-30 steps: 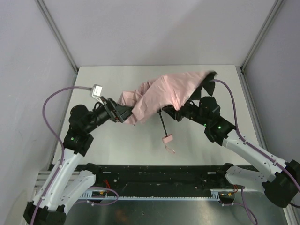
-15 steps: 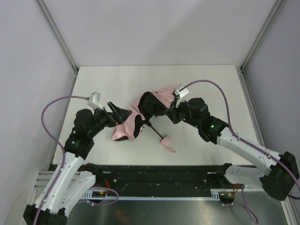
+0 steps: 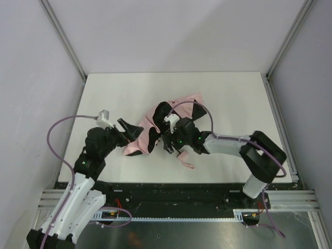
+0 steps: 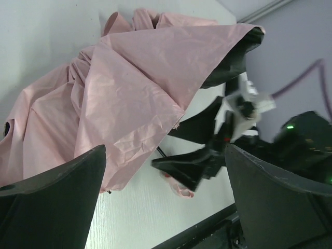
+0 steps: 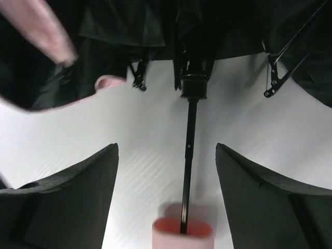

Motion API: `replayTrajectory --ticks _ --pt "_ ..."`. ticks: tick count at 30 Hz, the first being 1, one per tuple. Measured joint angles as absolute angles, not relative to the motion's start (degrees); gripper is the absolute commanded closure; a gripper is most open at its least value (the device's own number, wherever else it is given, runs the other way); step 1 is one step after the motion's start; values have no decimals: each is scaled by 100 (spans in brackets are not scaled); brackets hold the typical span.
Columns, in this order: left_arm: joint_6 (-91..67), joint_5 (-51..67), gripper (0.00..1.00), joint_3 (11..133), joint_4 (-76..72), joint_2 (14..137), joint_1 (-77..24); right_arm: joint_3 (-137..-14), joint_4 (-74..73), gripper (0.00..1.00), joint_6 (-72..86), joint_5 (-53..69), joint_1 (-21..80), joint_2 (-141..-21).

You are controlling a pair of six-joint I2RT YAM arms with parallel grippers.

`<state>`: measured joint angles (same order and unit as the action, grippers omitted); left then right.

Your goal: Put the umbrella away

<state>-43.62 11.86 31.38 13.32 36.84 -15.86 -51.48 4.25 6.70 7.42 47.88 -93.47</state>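
Observation:
The umbrella point(image 3: 155, 120) lies half collapsed on the middle of the table, pale pink fabric point(image 4: 129, 88) crumpled, with dark lining point(image 5: 155, 31) showing underneath. Its thin black shaft point(image 5: 189, 150) runs toward the near edge to the small pink handle point(image 5: 182, 233) and wrist loop point(image 3: 189, 165). My right gripper point(image 3: 170, 144) is low over the shaft, open, with the shaft point(image 3: 174, 147) between its jaws but not touched. My right gripper point(image 5: 166, 150) holds nothing. My left gripper point(image 3: 136, 132) stands open at the canopy's left edge. My left gripper point(image 4: 165, 150) is empty, with the fabric just ahead of it.
The white table point(image 3: 233, 104) is bounded by grey walls with metal corner posts point(image 3: 65, 39). A black rail point(image 3: 171, 189) runs along the near edge. Purple cables point(image 3: 62, 127) loop from both wrists. The right arm's elbow point(image 3: 262, 155) rises at the near right.
The right gripper let go of the raised canopy, swung down and left over the shaft and opened. The canopy dropped and crumpled onto the table. The left gripper stayed open and drew back slightly.

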Motion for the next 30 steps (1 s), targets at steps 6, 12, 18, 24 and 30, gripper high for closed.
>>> replayTrajectory --ticks 6,12,18,24,30 --pt "-4550 993 1 2775 1376 2674 -1584 -5308 1238 33 801 -327 5013 -10254" --pt "-4569 810 1 2773 1446 2388 -1584 -5424 2222 65 781 -1455 5190 -10986" --pt "-4604 550 1 2915 1726 2469 -1579 -5419 3343 99 687 -2375 5666 -11474" --pt "-4554 480 1 3361 1863 2641 -1544 -4294 4241 100 714 -1350 5332 -10884" --pt "-4506 635 0 3892 1900 2849 -1455 -3588 4233 100 1116 967 4217 -9312"
